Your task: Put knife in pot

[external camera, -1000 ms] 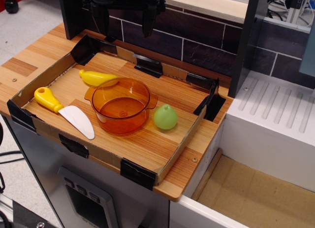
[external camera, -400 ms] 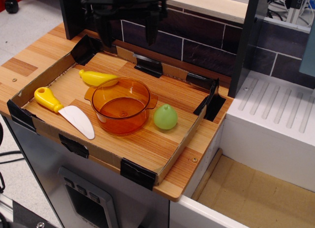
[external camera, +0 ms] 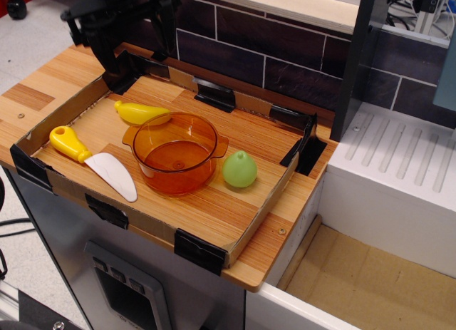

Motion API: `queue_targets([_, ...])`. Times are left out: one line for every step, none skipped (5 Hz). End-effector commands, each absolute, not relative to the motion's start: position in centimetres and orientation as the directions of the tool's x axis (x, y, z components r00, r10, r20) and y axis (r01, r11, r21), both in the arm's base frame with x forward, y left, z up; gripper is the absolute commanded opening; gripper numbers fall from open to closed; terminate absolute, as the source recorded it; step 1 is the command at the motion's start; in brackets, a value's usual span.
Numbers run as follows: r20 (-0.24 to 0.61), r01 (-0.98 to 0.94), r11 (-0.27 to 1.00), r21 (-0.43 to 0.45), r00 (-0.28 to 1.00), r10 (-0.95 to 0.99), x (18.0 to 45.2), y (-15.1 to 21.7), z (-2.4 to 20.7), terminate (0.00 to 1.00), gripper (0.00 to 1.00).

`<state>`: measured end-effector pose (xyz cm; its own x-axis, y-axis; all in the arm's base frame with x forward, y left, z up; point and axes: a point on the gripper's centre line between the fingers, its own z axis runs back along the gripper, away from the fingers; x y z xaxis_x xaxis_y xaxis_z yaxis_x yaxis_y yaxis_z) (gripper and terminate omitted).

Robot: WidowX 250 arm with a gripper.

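Wooden tabletop [external camera: 43, 80] carries a shallow cardboard tray [external camera: 235, 234] taped at its corners. The black arm hangs over the tray's far left corner, its jaws [external camera: 139, 38] pointing down and standing apart, holding nothing. The orange pot [external camera: 175, 153] sits upright mid-tray, empty. The knife [external camera: 91, 159] lies flat at the tray's front left, just beside the pot, well apart from the jaws and nearer the camera; yellow handle to the left, white blade toward the front edge. Yellow banana toy [external camera: 141, 112] touches the pot's far side. Green pear toy [external camera: 239, 169] stands just right of the pot.
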<state>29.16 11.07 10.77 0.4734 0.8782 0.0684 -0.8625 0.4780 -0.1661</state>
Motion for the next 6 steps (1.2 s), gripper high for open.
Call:
queue_targets([0.093, -0.924, 0.362, -0.122, 0.352, 0.931, 27.0, 13.4, 9.8, 0.0, 1.0])
queue_targets([0.099, -0.938, 0.335, -0.09, 0.326, 0.94, 26.0, 14.3, 8.5, 0.0, 1.0])
queue_targets([0.112, -0.95, 0.303, -0.072, 0.294, 0.949, 25.7, 15.1, 7.3, 0.0, 1.0])
queue_targets([0.115, -0.962, 0.262, -0.081, 0.252, 0.961, 25.3, 16.3, 6.0, 0.0, 1.0])
queue_targets([0.102, -0.967, 0.232, -0.103, 0.222, 0.97, 25.1, 17.0, 5.4, 0.0, 1.0])
queue_targets([0.121, -0.968, 0.235, -0.093, 0.223, 0.967, 25.0, 17.1, 4.1, 0.0, 1.0])
